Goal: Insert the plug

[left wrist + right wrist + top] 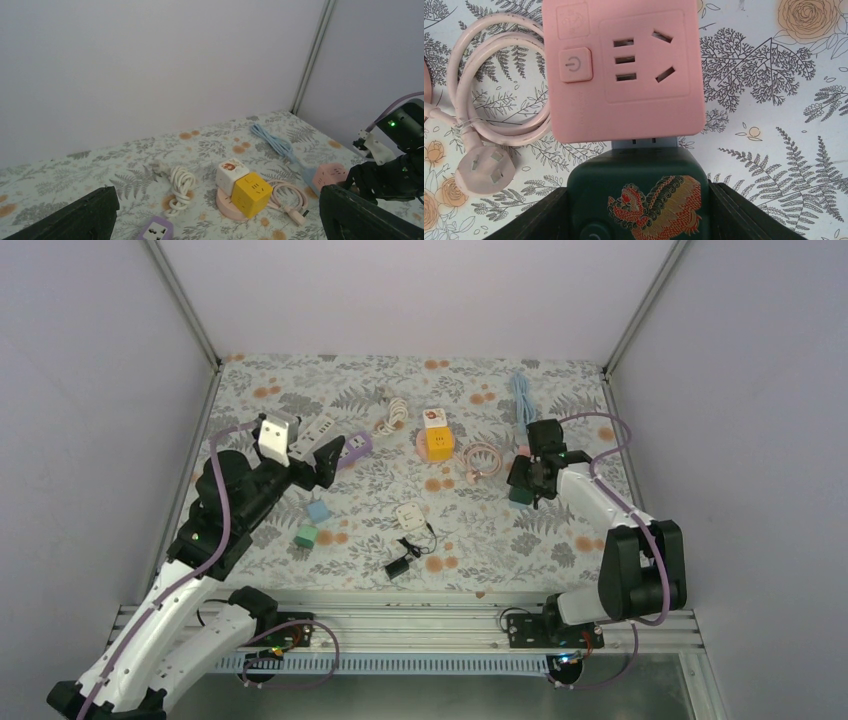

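At the near edge of the flower-printed counter (560, 540), just beyond the arm bases, a small black plastic adapter with a thin lead (400, 565) and a flat white square socket block (410, 515) are seen, untouched by either arm. Farther out on the right, the dark green cube-shaped plastic plug (639, 175), printed with a red-and-gold dragon, is pinched between the fingers of the right tool (636, 210). Its underside is set on the pale blue power strip, next to the pink square plastic socket block (624, 70), with a narrow part of the strip visible between them; whether the pins are fully seated cannot be told. The round pink socket base's tied lead, ending in a pink three-pin head (481, 172), is coiled just beside it. On the left, the left tool (217, 207) is held spread wide with nothing in it, well apart from the pink block. Beyond it, a yellow cube-shaped socket (251, 192) and a pale blue flat cable (277, 145) are seen. The pink block is judged to be braced only by the power strip it sits on, so both could be slid or turned away by further pushing. A slight tilt of the green plug in the grip could jam the pins at the slots, and an early release could leave the plug half seated.
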You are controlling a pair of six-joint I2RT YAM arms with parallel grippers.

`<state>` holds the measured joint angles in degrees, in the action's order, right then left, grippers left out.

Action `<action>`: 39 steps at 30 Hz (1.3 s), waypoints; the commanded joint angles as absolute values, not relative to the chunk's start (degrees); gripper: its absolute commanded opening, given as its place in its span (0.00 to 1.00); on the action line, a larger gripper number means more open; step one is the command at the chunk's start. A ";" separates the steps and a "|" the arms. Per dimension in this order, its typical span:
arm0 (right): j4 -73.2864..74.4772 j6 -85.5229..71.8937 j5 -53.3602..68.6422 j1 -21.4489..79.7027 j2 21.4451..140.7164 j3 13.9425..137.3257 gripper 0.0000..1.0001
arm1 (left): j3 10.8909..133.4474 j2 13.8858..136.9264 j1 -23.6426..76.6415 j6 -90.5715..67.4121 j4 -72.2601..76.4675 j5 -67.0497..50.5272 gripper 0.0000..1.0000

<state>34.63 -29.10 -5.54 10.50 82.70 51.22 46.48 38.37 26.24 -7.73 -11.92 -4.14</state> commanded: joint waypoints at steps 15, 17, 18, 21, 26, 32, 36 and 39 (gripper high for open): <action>41.42 -24.14 -5.33 11.07 78.73 63.73 0.96 | 49.74 44.13 26.14 -14.89 -17.89 12.56 1.00; 41.43 -22.41 -5.43 11.09 78.46 66.20 0.99 | 50.38 45.91 26.08 -19.25 -20.98 16.22 1.00; 40.79 -21.93 -4.93 11.21 77.93 66.61 0.99 | 50.75 47.11 25.91 -21.26 -22.80 16.98 1.00; 37.43 -21.73 -2.35 12.20 76.35 66.17 0.99 | 51.16 50.99 24.50 -27.76 -28.23 15.31 1.00; 30.03 -24.58 2.04 17.29 73.93 61.86 0.96 | 46.91 57.32 20.83 -34.87 -34.31 10.28 1.00; 22.63 -26.68 4.51 23.73 74.13 56.84 0.92 | 41.15 62.61 20.31 -39.53 -36.05 11.63 0.99; 18.59 -26.80 8.40 26.24 74.97 55.20 0.91 | 39.02 68.45 20.29 -39.32 -33.61 12.07 0.97; 17.41 -26.63 9.72 27.65 76.32 55.33 0.90 | 36.85 73.19 20.30 -39.57 -29.42 9.13 0.88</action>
